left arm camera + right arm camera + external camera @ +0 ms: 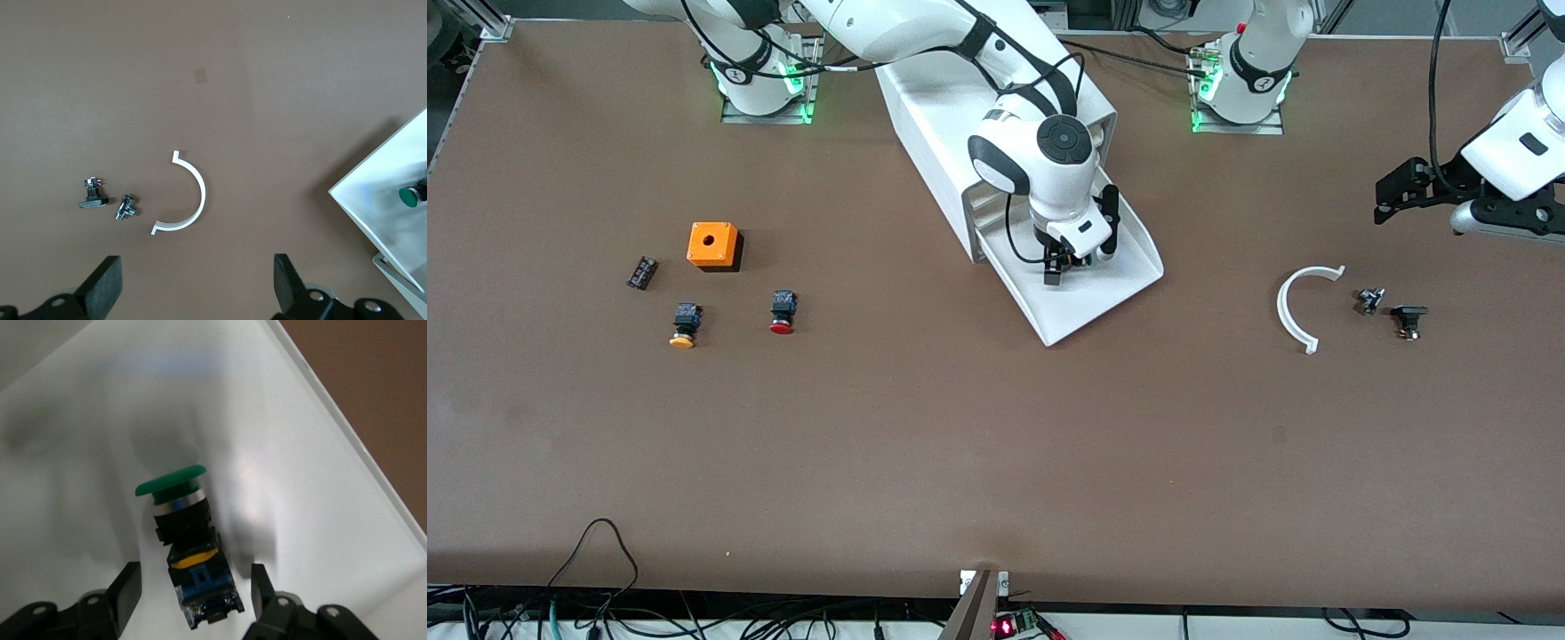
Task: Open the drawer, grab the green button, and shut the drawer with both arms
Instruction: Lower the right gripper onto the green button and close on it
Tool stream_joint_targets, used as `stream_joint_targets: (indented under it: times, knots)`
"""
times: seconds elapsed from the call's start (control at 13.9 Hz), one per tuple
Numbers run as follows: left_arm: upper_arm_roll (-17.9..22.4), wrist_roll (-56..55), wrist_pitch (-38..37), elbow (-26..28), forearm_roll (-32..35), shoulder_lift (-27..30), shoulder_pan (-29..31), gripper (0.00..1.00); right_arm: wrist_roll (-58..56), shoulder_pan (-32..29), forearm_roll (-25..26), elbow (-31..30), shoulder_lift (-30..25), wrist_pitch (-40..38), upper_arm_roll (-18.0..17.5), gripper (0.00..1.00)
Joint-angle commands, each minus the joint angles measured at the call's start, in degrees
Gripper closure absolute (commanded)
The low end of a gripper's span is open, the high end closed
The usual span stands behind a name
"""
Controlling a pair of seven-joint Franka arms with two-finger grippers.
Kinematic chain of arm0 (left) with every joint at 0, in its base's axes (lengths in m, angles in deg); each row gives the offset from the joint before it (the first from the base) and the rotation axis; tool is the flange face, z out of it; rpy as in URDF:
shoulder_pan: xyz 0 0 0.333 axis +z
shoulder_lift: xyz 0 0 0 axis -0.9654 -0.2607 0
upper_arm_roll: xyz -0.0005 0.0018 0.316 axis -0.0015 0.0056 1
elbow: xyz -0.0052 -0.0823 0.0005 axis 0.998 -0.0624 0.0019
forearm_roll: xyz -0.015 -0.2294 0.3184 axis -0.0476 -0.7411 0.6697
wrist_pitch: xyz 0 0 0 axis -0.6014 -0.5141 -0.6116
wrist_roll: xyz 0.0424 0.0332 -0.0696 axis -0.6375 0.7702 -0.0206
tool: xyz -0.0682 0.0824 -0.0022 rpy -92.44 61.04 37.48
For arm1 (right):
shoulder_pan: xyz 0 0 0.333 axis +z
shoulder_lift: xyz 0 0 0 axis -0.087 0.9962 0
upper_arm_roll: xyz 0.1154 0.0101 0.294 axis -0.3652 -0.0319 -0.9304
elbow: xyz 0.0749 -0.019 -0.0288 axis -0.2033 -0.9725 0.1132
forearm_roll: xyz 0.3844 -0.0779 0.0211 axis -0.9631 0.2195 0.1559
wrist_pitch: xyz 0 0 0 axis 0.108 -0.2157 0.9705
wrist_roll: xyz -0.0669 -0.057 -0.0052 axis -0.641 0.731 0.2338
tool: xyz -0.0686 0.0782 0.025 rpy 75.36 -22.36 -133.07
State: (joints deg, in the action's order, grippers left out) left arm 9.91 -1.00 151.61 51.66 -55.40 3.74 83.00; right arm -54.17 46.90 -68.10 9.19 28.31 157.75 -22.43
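Note:
The drawer (1129, 267), the lowest one of the white cabinet (925, 116), is pulled out toward the front camera. The button (183, 520), green-capped with a black, yellow and blue body, lies on its side on the drawer floor (300, 453). My right gripper (1072, 262) is down in the drawer. In the right wrist view its fingers (127, 590) straddle the button's body with a gap on each side, so the gripper (193, 593) is open. My left gripper (1387, 200) waits open over the table at the left arm's end. Its wrist view shows the button (410, 195) in the drawer (373, 200).
Toward the right arm's end lie an orange box (713, 244), an orange-capped button (685, 324), a red-capped button (783, 313) and a small black block (641, 272). Under the left gripper (197, 287) are a white curved piece (1303, 307) and two small parts (1369, 300), (1409, 320).

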Motion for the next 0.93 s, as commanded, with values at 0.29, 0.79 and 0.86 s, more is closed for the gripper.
stream_joint_targets:
  times: [0.29,0.79,0.86]
  knots:
    - [0.43,-0.57,-0.96,-1.4,-0.78,-0.29,-0.64,0.0,-0.41,1.19,0.78,3.2,1.08,-0.36,1.28,0.61]
    - [0.08,-0.57,-0.7,-1.49,-0.61,-0.29,-0.64,0.0,1.69,3.38,1.83,3.29,0.64,-0.62,2.51,0.84]
    - [-0.01,-0.57,-0.61,-1.58,-0.69,-0.29,-0.64,0.0,3.27,3.82,1.83,3.37,-0.41,-0.71,3.04,0.84]
